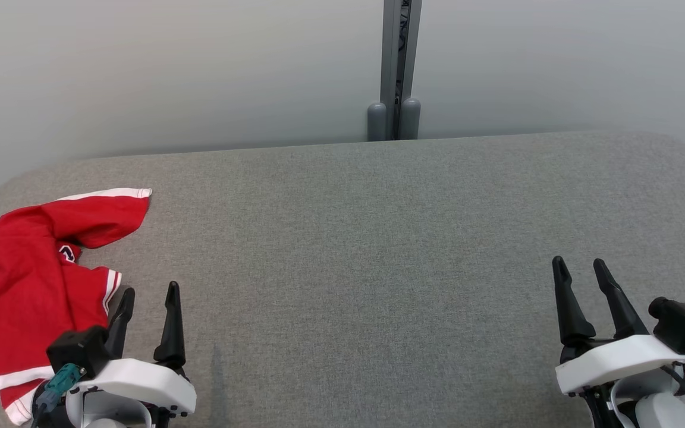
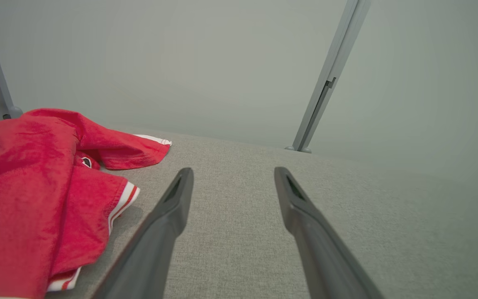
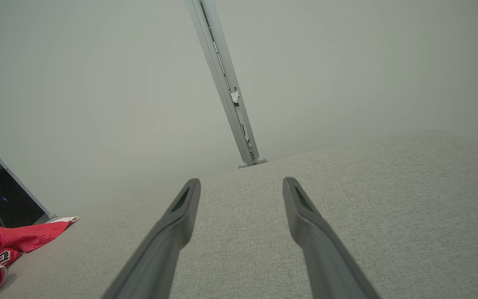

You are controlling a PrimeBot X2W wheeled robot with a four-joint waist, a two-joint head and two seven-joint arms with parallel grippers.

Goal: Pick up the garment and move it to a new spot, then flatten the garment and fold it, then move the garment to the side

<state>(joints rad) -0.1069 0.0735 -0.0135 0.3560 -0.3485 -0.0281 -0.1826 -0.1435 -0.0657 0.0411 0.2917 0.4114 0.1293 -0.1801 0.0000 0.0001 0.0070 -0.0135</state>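
A red garment (image 1: 15, 279) with white-trimmed edges lies crumpled at the left end of the grey padded table (image 1: 354, 249). It also shows at the left of the left wrist view (image 2: 27, 182) and small at the lower left of the right wrist view (image 3: 2, 249). My left gripper (image 1: 151, 292) hovers open at the lower left, just right of the garment's striped sleeve hem, fingers empty. Its fingers (image 2: 168, 216) frame bare table fabric. My right gripper (image 1: 580, 264) is open and empty at the lower right, far from the garment.
A pale wall (image 1: 200, 71) runs behind the table, with a grey vertical post (image 1: 399, 71) at its middle. The table's rounded corners show at the far left and far right. Wide bare fabric lies between the two grippers.
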